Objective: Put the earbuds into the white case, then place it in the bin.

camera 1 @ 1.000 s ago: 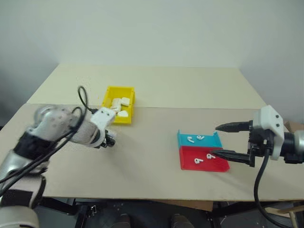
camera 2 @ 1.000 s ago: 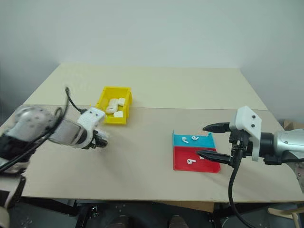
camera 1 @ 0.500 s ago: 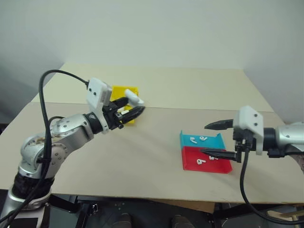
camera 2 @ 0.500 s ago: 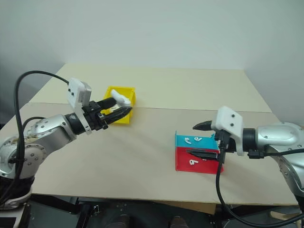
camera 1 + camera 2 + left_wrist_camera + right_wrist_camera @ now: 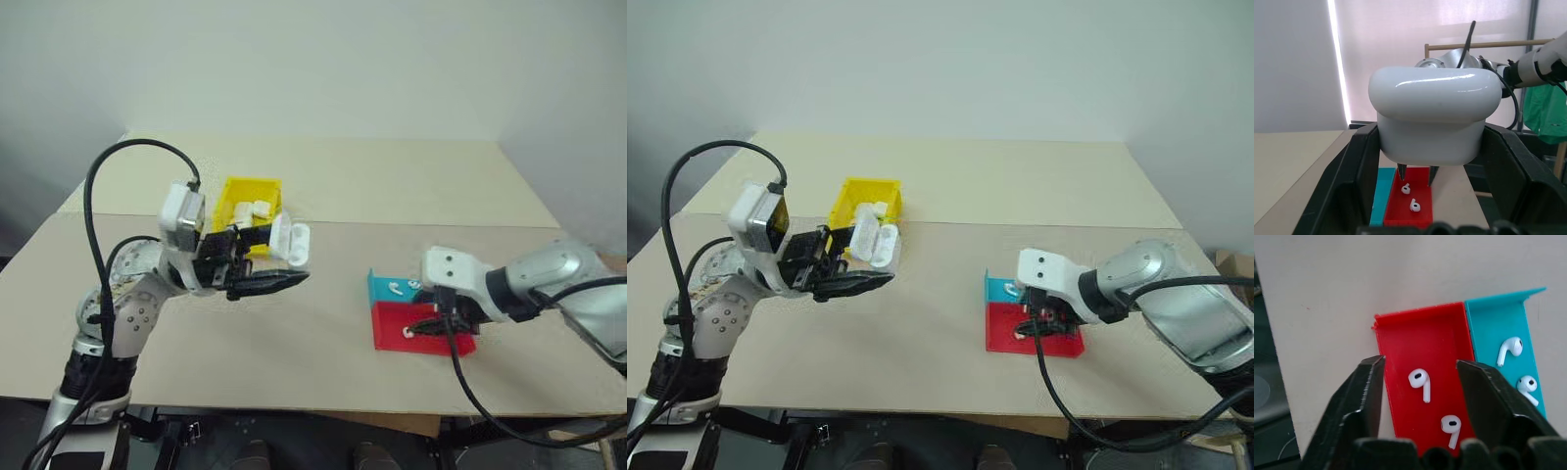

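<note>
Head view: my left claw (image 5: 266, 266) clamps the glossy white plastic case (image 5: 289, 242), lid open, raised nr the bright yellow plastic bin (image 5: 238, 197). R wrist view: my right claw (image 5: 1420, 369), fingers apart, straddles tiny white earbuds (image 5: 1420, 382) in the shallow red plastic tray (image 5: 1400, 338).

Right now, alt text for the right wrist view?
The right pincer, fingers apart, hangs over the red tray, straddling one of its two earbuds. The blue tray alongside holds two more earbuds, on a beige table.

Far rim of the blue tray (image 5: 384, 284) behind the right hand (image 5: 438, 321), contents of the bin (image 5: 238, 196) indistinct.
</note>
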Controlling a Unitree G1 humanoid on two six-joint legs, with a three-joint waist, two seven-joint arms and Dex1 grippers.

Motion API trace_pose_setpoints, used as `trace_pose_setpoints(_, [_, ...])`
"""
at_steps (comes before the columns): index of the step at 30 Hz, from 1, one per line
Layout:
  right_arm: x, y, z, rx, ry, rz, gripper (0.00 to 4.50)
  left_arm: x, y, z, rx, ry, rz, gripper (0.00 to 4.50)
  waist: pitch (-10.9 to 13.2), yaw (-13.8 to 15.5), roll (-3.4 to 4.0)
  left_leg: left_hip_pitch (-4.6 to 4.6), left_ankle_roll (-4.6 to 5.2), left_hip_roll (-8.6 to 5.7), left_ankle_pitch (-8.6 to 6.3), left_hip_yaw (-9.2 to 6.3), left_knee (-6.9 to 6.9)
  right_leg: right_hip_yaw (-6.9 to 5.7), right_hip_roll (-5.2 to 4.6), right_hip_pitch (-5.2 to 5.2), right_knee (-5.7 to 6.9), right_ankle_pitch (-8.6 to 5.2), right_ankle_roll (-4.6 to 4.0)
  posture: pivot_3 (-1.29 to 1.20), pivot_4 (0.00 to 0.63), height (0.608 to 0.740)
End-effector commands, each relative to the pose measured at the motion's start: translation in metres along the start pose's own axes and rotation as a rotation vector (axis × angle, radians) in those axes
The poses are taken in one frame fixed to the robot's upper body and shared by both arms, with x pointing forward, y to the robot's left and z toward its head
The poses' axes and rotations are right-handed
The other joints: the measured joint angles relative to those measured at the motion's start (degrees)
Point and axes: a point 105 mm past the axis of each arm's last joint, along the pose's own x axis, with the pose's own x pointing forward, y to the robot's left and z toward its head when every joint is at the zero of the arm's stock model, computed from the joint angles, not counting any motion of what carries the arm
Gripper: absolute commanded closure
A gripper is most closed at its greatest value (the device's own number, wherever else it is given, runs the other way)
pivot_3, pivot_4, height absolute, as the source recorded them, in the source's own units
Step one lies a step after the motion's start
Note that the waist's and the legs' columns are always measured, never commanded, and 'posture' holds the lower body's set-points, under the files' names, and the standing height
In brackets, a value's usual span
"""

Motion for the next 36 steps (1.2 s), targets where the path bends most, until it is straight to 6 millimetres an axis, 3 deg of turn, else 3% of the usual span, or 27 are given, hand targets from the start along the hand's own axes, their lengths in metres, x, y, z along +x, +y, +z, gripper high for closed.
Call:
trace_pose_setpoints(1, [-0.001,-0.005,0.000,-0.003,0.052,-0.022,2.42,0.000,-0.009,0.003,0.032,0.035,-0.040,1.71,0.00,-0.04,0.00,0.00,0.00,0.00,0.00,0.00,0.00,0.01,0.00,-0.01,0.00,0.00,0.00,0.00,0.150,0.740])
trace_pose_setpoints(16, [0.031,-0.005,-0.018,-0.069,0.174,0.004,2.42,0.008,-0.023,-0.005,-0.002,0.048,-0.036,1.71,0.00,-0.08,0.00,0.00,0.01,0.02,0.00,0.00,0.00,0.00,0.01,-0.02,0.03,0.00,0.00,0.00,0.150,0.740])
trace_pose_setpoints(36, [0.050,-0.009,-0.025,-0.103,0.172,0.023,2.42,0.005,-0.024,-0.002,0.006,0.068,-0.027,1.71,0.00,-0.15,0.00,0.01,0.01,0.03,0.00,-0.01,0.00,-0.01,0.03,-0.02,0.04,0.00,0.00,0.00,0.150,0.740])
